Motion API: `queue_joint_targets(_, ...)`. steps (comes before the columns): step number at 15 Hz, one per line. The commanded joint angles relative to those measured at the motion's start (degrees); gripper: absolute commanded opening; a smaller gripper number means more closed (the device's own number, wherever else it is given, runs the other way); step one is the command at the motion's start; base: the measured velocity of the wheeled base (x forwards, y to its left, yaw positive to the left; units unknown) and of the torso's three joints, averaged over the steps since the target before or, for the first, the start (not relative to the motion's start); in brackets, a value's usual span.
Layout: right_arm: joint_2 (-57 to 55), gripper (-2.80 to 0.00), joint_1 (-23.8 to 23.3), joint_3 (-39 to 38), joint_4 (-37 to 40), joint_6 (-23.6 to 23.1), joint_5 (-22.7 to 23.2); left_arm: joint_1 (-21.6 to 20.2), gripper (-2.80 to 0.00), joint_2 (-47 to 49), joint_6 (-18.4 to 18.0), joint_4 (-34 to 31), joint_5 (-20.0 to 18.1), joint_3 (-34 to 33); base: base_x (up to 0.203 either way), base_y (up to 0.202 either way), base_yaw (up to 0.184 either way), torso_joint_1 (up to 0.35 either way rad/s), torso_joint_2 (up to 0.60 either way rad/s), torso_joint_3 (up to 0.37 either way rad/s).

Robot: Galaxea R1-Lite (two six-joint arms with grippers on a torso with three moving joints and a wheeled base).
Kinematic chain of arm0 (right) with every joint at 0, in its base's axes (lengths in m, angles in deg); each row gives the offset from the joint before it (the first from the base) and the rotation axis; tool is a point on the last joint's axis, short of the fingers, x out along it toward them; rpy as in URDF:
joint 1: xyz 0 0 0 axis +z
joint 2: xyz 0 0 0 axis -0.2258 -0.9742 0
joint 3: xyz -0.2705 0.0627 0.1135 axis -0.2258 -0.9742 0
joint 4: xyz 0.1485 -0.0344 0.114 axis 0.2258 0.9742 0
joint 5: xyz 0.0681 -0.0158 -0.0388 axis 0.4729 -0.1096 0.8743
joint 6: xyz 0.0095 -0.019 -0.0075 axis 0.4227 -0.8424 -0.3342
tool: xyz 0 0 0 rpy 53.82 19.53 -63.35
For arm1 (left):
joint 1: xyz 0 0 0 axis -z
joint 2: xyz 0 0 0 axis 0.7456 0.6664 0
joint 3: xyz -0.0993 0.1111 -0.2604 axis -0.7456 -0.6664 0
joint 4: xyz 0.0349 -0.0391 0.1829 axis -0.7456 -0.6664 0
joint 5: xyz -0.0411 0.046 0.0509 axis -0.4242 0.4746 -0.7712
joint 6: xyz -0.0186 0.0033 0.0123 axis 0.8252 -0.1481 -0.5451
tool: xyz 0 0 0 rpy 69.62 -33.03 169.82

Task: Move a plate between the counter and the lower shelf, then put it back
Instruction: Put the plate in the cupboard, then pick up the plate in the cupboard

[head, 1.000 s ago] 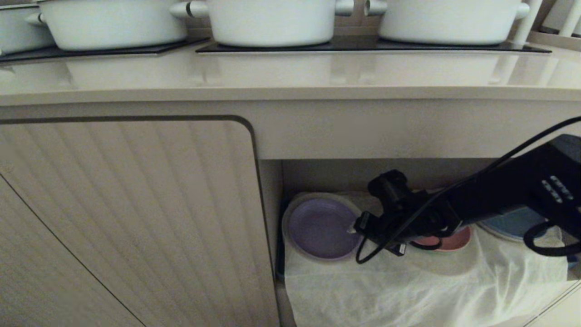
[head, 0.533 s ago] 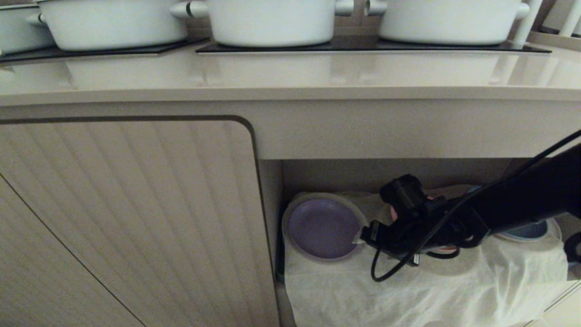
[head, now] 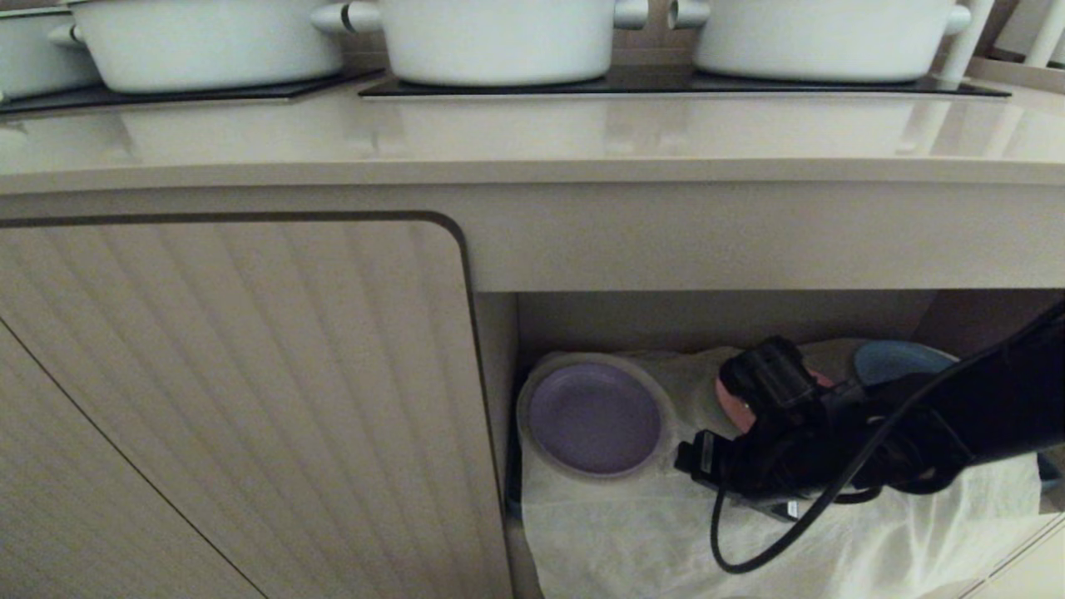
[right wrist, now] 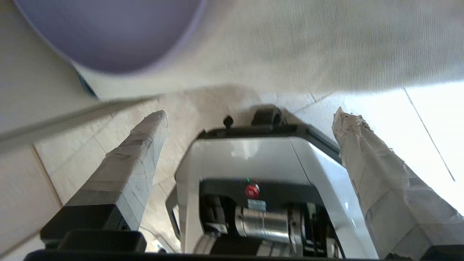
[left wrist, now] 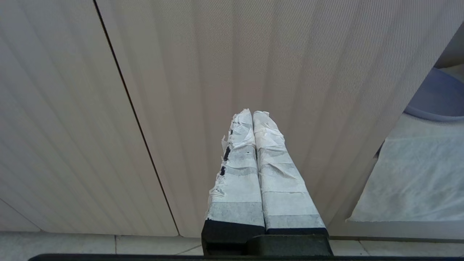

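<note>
The lavender plate [head: 595,418] lies flat on the white sheet [head: 632,532] at the left end of the lower shelf; its rim also shows in the right wrist view [right wrist: 108,32] and the left wrist view [left wrist: 438,94]. My right arm [head: 790,449] reaches into the niche just right of the plate, apart from it. The right gripper [right wrist: 250,116] is open wide and holds nothing, with my own base showing between its fingers. The left gripper [left wrist: 252,114] is shut and empty, parked before the ribbed cabinet door [left wrist: 217,54]. The counter [head: 532,141] runs above.
A salmon-pink plate [head: 732,395] and a blue plate [head: 894,362] sit on the shelf behind my right arm. White pots [head: 499,37] stand on black hob panels [head: 666,83]. A closed ribbed door [head: 233,399] fills the left. A black cable [head: 749,549] hangs from the wrist.
My right arm has drawn back to the right, away from the plate, with its jaws spreading. The plate stays in place on the shelf.
</note>
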Motion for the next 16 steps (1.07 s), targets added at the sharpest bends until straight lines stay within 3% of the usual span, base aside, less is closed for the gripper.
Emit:
queue_joint_targets(1,3.05,0.0,1.15,-3.26,-0.08,0.25,-0.05,-0.02,-2.8,0.06,0.04,0.05,0.02,-0.01,0.0,0.0,0.0,0.0,0.0,0.0)
queue_joint_targets(2,4.01,-2.8,1.62,-4.49,-0.27,0.25,-0.07,-0.02,-2.8,0.06,0.04,0.05,0.02,-0.01,0.0,0.0,0.0,0.0,0.0,0.0)
queue_joint_targets(8,9.71,-2.8,4.84,-11.83,-2.49,0.09,-0.22,-0.02,-2.8,0.06,0.04,0.05,0.02,-0.01,0.0,0.0,0.0,0.0,0.0,0.0)
queue_joint_targets(10,12.93,-2.8,5.06,-14.18,-2.45,-2.29,-0.76,-0.02,-2.8,0.06,0.04,0.05,0.02,-0.01,0.0,0.0,0.0,0.0,0.0,0.0)
queue_joint_targets(13,17.57,-2.8,4.88,-17.01,-2.38,-5.89,-8.22,-0.02,-2.8,0.06,0.04,0.05,0.02,-0.01,0.0,0.0,0.0,0.0,0.0,0.0)
queue_joint_targets(16,23.42,-2.8,3.58,-21.54,-2.42,-8.15,-12.73,-0.02,-2.8,0.06,0.04,0.05,0.02,-0.01,0.0,0.0,0.0,0.0,0.0,0.0)
